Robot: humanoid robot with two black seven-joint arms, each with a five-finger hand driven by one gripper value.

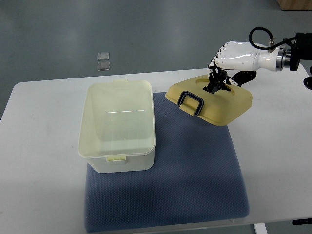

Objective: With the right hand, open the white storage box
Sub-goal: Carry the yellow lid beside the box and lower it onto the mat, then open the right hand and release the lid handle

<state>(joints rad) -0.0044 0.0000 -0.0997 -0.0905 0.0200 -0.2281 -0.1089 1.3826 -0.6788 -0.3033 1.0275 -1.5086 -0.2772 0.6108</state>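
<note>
White table (pixel 44 146) with blue mat (pixel 195 180) on grey floor (pixel 146 29); right hand (pixel 225 73) grasps lid (pixel 214 100) beside open storage box (pixel 117 127).

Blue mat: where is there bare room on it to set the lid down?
The blue mat is bare right of the open storage box and below the lid, down to its front edge. The back right corner is crowded: the right hand holds the lid there.
</note>
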